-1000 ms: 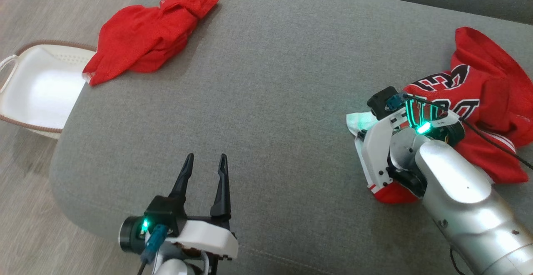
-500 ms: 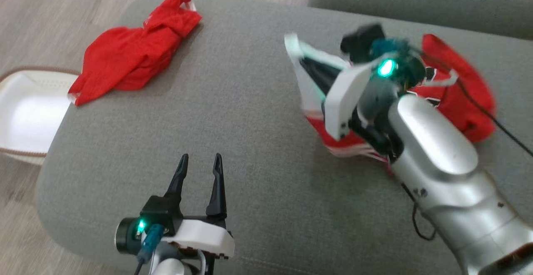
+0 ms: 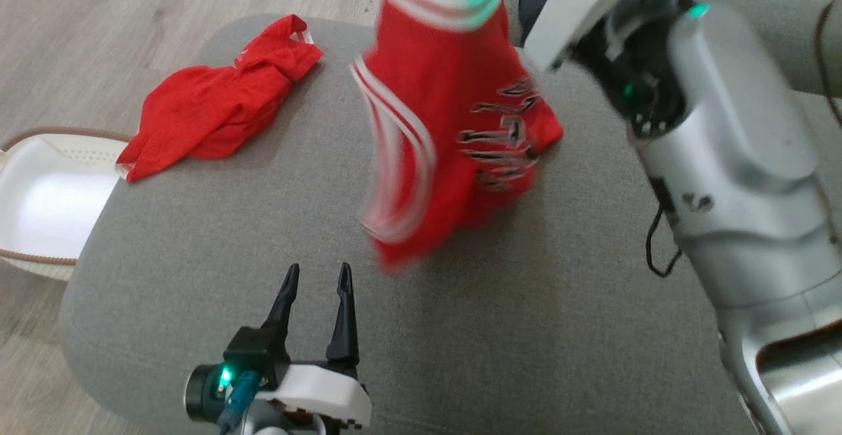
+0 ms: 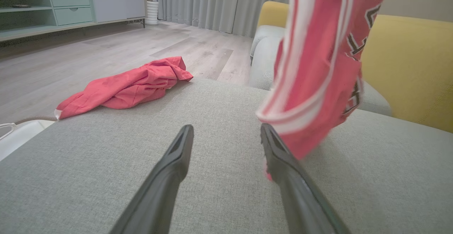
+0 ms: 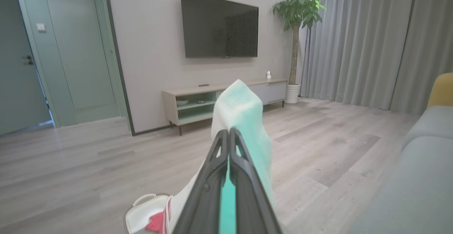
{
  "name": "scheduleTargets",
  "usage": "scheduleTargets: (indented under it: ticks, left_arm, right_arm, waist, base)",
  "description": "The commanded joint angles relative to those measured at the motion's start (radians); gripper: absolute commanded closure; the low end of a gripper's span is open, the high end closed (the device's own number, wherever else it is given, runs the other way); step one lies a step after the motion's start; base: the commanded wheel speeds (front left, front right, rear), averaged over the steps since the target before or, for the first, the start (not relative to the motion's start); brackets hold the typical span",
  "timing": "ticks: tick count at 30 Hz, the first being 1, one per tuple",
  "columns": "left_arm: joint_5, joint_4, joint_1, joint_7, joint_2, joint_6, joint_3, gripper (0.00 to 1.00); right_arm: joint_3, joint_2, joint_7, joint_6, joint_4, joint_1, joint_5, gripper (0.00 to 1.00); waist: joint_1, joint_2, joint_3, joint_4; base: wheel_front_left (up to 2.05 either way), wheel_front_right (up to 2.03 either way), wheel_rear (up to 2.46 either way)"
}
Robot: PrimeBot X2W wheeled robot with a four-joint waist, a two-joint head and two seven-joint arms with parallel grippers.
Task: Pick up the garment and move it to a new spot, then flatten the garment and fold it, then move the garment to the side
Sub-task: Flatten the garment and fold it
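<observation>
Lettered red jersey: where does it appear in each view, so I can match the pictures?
Head view: jersey hangs top centre, above the sofa.
Left wrist view: jersey hangs upper right.
Right wrist view: centre, the right gripper pinches its pale hem.
Shared landmark: the white basket.

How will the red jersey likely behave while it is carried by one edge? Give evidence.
Probably floppy: the red jersey hangs in long folds from the edge pinched in the right gripper. Likely light, since a fingertip pinch carries it. Its blur suggests it may swing and land crumpled on the sofa cushion.
</observation>
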Motion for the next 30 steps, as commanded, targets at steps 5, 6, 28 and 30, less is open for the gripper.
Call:
scheduleTargets:
  ticks: [5, 6, 28, 30]
  left_arm:
    - [-0.003, -0.031, -0.014, -0.012, -0.004, 0.006, 0.028, 0.00]
    - [-0.003, -0.033, -0.011, -0.012, -0.004, 0.007, 0.030, 0.00]
    - [0.035, -0.042, -0.026, -0.012, -0.004, -0.007, 0.070, 0.00]
    - [0.037, -0.039, -0.033, -0.012, -0.004, -0.011, 0.067, 0.00]
  right_arm:
    - [-0.049, 0.035, 0.005, 0.008, -0.043, -0.069, 0.088, 1.00]
    - [-0.054, 0.035, 0.007, 0.008, -0.047, -0.064, 0.095, 1.00]
    - [-0.528, -0.215, 0.055, 0.008, -0.122, 0.386, -0.114, 1.00]
    - [-0.554, -0.230, 0.034, 0.008, -0.073, 0.393, -0.163, 1.00]
  waist:
    - [0.0000, 0.0000, -0.018, -0.001]
    - [0.0000, 0.0000, -0.020, -0.005]
    - [0.0000, 0.0000, 0.032, -0.209]
    - [0.0000, 0.0000, 0.040, -0.213]
  base:
    - [0.00, 0.00, 0.00]
    - [0.00, 0.00, 0.00]
    - [0.00, 0.00, 0.00]
    - [0.00, 0.00, 0.00]
